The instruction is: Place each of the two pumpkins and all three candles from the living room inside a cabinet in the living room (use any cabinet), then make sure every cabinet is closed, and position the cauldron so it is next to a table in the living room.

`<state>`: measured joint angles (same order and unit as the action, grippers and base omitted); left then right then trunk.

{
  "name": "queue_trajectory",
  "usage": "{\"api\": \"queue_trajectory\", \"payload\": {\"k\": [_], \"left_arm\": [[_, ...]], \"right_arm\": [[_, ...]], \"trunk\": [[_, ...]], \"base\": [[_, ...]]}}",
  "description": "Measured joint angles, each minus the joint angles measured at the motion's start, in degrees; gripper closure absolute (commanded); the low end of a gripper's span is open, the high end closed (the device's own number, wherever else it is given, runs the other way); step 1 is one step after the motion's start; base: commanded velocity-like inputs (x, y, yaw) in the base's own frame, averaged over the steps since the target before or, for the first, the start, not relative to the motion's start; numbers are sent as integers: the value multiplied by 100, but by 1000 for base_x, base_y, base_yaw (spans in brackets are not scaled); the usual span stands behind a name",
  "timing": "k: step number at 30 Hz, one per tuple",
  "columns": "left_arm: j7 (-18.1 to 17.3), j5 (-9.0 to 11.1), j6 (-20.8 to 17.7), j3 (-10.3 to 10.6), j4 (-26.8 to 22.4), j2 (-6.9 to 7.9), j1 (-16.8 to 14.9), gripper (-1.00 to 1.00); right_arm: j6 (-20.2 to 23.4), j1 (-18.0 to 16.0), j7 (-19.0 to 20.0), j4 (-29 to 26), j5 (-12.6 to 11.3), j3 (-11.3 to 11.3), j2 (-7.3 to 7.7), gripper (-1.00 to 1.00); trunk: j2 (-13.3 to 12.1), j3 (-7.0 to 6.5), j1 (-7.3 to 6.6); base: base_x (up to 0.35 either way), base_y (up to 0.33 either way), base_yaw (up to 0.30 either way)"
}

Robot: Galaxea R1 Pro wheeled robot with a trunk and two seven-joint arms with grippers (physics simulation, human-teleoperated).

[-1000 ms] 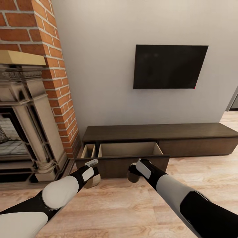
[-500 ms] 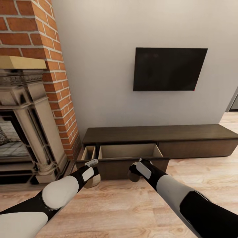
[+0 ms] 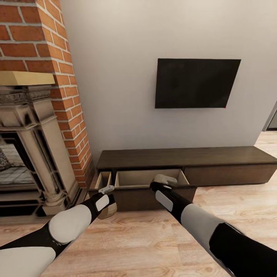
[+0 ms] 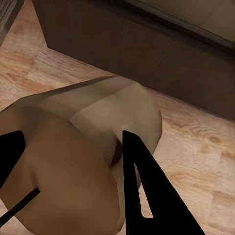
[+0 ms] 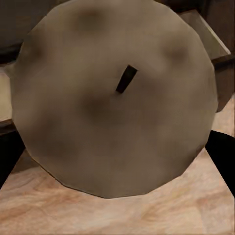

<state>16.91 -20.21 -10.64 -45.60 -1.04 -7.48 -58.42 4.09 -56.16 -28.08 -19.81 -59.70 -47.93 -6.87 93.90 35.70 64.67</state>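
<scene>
The right gripper [image 3: 164, 180] has risen, pinching a candle [image 3: 165, 178] over the cabinet's [image 3: 231, 154] open drawer [image 3: 148, 178]; the left gripper [image 3: 109, 206] clamps another candle [image 3: 109, 210] before it. Neither is stowed.

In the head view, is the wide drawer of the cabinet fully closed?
No. The drawer stands pulled out from the cabinet, its pale beige inside showing, with the right pincer holding a candle over it.

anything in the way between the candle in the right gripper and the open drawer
Nothing visible. The right gripper holds its candle above the front panel of the open drawer, whose pale inside looks bare. The left gripper holds another candle low in front of the cabinet, off to the side.
</scene>
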Motion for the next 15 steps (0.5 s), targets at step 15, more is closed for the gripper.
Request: {"api": "queue_trajectory", "payload": {"k": [15], "left_arm": [[-18, 12, -17, -2, -6, 3, 0, 100]], "right_arm": [[-662, 6, -47, 3, 347, -421, 4, 100]], "trunk": [[-602, -269, -329]], "base": [[0, 0, 0]]}}
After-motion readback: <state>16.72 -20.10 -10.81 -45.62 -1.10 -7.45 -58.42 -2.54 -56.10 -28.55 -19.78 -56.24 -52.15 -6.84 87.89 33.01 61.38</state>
